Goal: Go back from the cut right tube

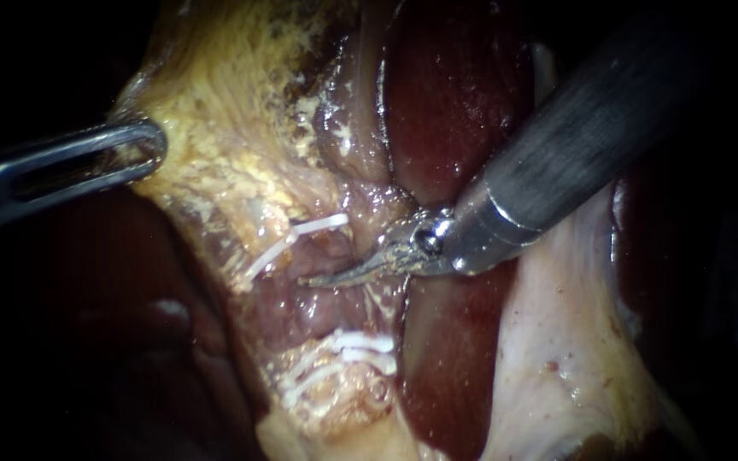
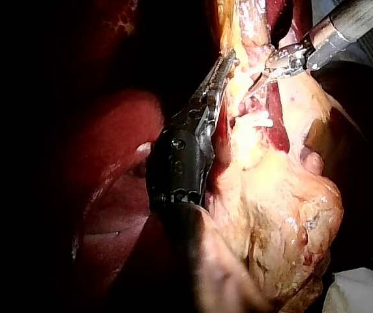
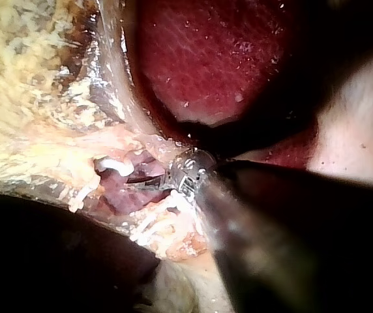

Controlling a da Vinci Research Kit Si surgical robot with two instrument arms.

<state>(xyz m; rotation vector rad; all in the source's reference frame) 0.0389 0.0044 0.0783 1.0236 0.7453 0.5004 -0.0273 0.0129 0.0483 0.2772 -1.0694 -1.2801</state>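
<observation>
My right instrument (image 1: 318, 277) comes in from the upper right. Its curved blades lie together, shut, with the tip in the pink gap between the clipped tube ends (image 1: 313, 299). One white clip (image 1: 296, 239) sits above the gap and two or three white clips (image 1: 343, 352) sit below it. My left instrument (image 1: 157, 145) is shut on the yellow fatty edge of the gallbladder (image 1: 215, 128) at the left. In the left wrist view its long jaws (image 2: 220, 68) lie along that tissue. In the right wrist view the blades (image 3: 146, 180) sit in the purple gap between the clips (image 3: 111, 166).
Dark red liver (image 1: 459, 94) lies behind the right instrument's shaft and also below the blades. Pale membrane (image 1: 557, 324) hangs at the lower right. More liver (image 2: 115, 150) fills the shadowed space beside my left instrument. White gauze (image 2: 362, 293) shows in the left wrist view.
</observation>
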